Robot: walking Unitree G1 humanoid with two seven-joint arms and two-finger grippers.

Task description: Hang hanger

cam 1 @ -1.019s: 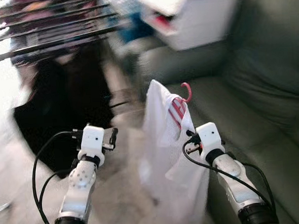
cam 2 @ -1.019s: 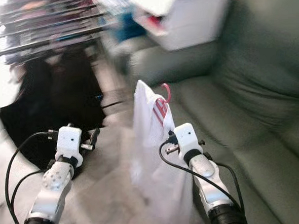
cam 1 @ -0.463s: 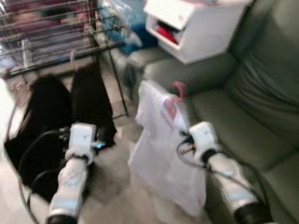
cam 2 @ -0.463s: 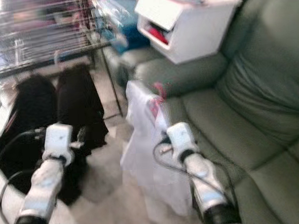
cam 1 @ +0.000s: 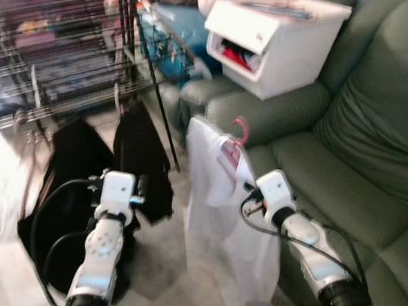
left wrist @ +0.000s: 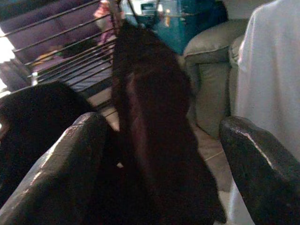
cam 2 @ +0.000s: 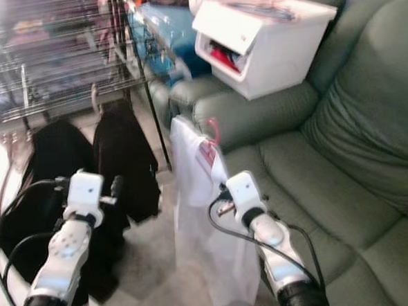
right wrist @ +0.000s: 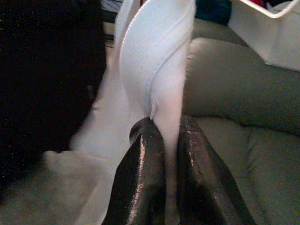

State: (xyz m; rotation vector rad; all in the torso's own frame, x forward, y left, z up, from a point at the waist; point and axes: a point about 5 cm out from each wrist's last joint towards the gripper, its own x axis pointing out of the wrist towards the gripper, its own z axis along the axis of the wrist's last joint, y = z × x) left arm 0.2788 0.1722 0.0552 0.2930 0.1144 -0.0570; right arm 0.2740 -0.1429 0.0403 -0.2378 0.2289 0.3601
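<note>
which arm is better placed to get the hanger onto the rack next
Right, probably. The right gripper is shut on the white garment that carries the pink hanger, so it can lift it toward the drying rack. The left gripper is open with nothing in it, facing the black clothes.

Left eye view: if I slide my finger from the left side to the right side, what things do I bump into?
Black clothes → left gripper → white shirt on its pink hanger → right gripper, pinching the shirt → green sofa.
</note>
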